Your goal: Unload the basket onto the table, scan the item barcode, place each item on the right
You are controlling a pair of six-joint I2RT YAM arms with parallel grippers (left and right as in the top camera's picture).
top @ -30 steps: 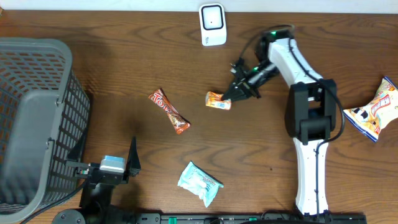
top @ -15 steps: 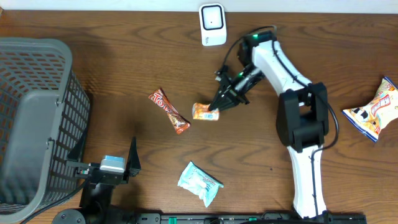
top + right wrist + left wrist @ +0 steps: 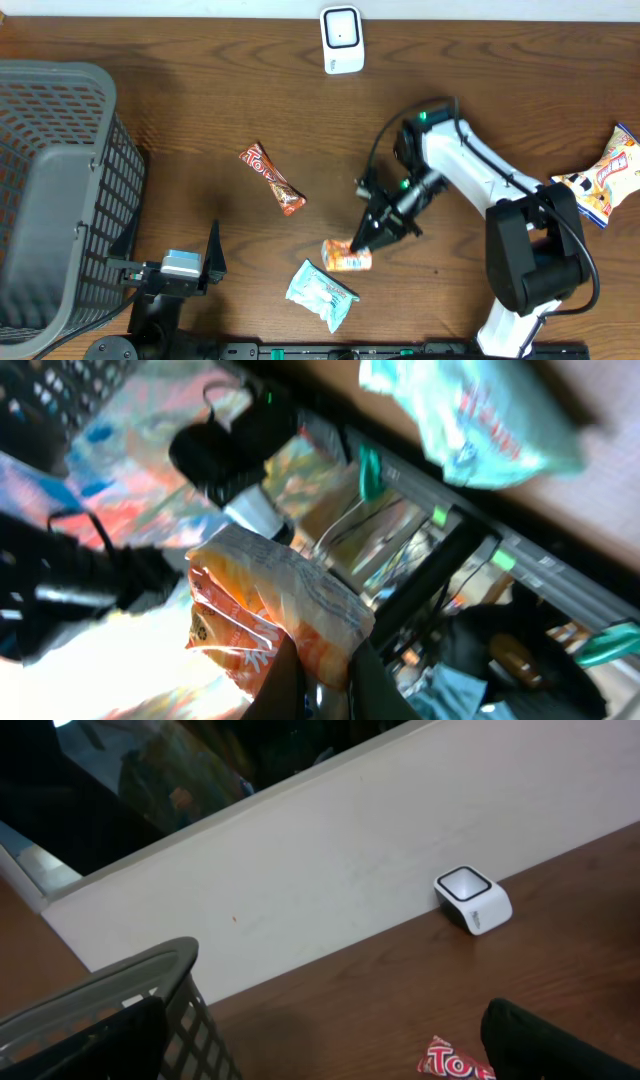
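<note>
My right gripper (image 3: 374, 233) is shut on one end of a small orange snack packet (image 3: 346, 256), which hangs near the table's front, just right of a teal packet (image 3: 320, 293). The right wrist view shows the orange packet (image 3: 270, 610) pinched between both dark fingers (image 3: 285, 682), its printed side turned towards the camera. The white barcode scanner (image 3: 342, 39) stands at the far edge, well away from the packet; it also shows in the left wrist view as the scanner (image 3: 472, 900). At the front left my left gripper (image 3: 170, 246) rests open and empty.
A grey mesh basket (image 3: 60, 190) fills the left side. A red candy bar (image 3: 272, 179) lies mid-table, and a yellow-and-white chip bag (image 3: 600, 182) lies at the right edge. The left wrist view shows the basket rim (image 3: 120, 982) and the red bar (image 3: 455, 1063).
The right arm has swung the orange packet from below the scanner towards the table's front, ending beside the teal packet. The left arm has not moved.
</note>
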